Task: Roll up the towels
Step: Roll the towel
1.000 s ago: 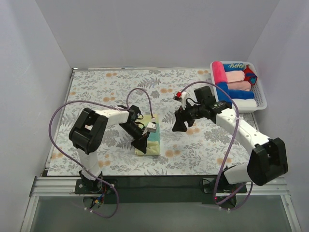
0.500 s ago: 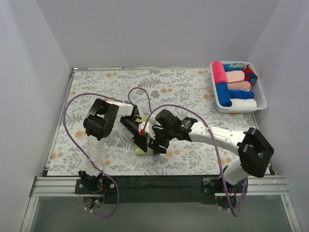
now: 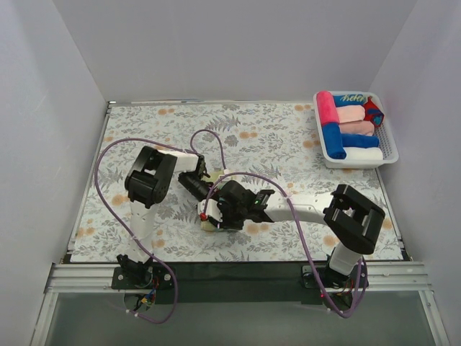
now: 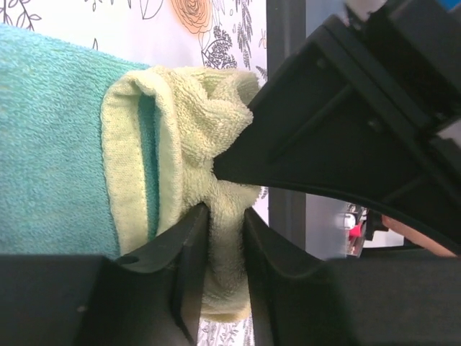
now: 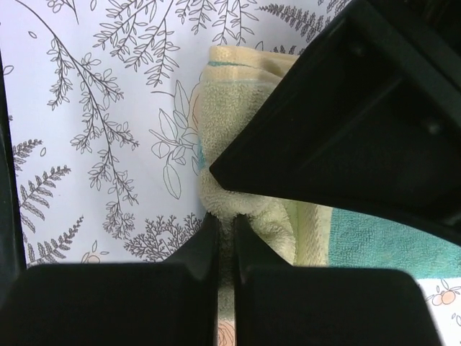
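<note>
A pale yellow towel (image 3: 209,225) with a teal patch lies on the flowered tablecloth near the front middle, mostly covered by both grippers. In the left wrist view its yellow edge (image 4: 194,122) is folded over the teal part. My left gripper (image 4: 226,213) is shut on a bunched yellow fold, and the cloth fills the gap between its fingers. My right gripper (image 5: 225,220) is shut on the thin yellow edge of the same towel (image 5: 223,108), facing the left one. From above, the left gripper (image 3: 204,207) and right gripper (image 3: 214,214) almost touch.
A white basket (image 3: 390,156) stands at the back right with several rolled towels in it, among them a blue roll (image 3: 333,140) and a pink one (image 3: 326,108). White walls close in the table on three sides. Purple cables loop over both arms.
My right arm has swung left from mid-table to the towel and shut its jaws on the yellow edge. The left gripper has stayed at the towel, hardly moving.
</note>
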You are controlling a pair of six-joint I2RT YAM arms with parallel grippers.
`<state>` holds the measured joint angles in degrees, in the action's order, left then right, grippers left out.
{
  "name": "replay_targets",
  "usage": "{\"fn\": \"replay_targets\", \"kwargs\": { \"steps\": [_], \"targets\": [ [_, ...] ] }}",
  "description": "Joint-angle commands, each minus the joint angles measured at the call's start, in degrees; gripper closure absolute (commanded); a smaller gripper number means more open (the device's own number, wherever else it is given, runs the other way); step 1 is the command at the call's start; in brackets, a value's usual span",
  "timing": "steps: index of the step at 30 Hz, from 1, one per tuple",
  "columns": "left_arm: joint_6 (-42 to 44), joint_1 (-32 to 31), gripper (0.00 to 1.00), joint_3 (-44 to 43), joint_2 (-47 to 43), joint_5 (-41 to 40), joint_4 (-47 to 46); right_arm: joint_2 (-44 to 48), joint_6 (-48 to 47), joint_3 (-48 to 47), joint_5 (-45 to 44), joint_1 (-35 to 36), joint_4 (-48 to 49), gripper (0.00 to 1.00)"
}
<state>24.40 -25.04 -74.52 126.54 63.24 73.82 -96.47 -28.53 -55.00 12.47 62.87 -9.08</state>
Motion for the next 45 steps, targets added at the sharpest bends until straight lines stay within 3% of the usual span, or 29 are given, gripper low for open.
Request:
{"fn": "replay_targets", "kwargs": {
  "steps": [1, 12, 16, 20, 23, 27, 30, 39, 43, 45],
  "targets": [
    [4.9, 1.7, 0.74, -0.5, -1.6, -9.3, -8.7, -1.0, -0.1, 2.3, 0.7, 0.5, -0.4, 0.99],
    [6.4, 10.9, 0.59, 4.8, -20.8, -8.8, -11.5, -1.4, 7.3, -1.2, 21.5, -6.6, -12.3, 0.99],
    [2.0, 15.7, 0.58, 12.7, -33.1, -11.3, -23.3, -4.3, 9.5, -5.2, 30.1, -10.0, -15.9, 0.99],
    [-0.8, 14.8, 0.50, 24.0, -54.7, -15.3, -34.0, -12.7, 10.9, -11.5, 38.1, -13.7, -21.7, 0.99],
    [-0.1, 8.2, 0.46, 30.6, -66.5, -22.1, -37.7, -18.8, 11.0, -16.1, 42.6, -15.8, -24.2, 0.99],
    [2.8, -5.3, 0.44, 37.2, -74.7, -31.1, -38.9, -25.0, 11.5, -20.2, 46.3, -17.3, -25.9, 0.99],
    [4.5, -11.1, 0.44, 40.1, -76.5, -35.0, -40.3, -28.2, 11.9, -21.5, 48.5, -18.2, -26.2, 0.99],
    [0.1, -27.7, 0.46, 45.9, -67.5, -47.1, -53.2, -34.2, 13.2, -23.6, 51.9, -20.4, -27.0, 0.99],
    [-1.0, -31.1, 0.47, 48.5, -63.2, -54.5, -60.7, -36.3, 13.5, -24.5, 53.3, -21.4, -27.4, 0.99],
    [-2.0, -31.8, 0.53, 48.9, -60.0, -56.1, -62.3, -36.8, 13.5, -24.8, 53.6, -21.7, -27.5, 0.99]
  ]
}}
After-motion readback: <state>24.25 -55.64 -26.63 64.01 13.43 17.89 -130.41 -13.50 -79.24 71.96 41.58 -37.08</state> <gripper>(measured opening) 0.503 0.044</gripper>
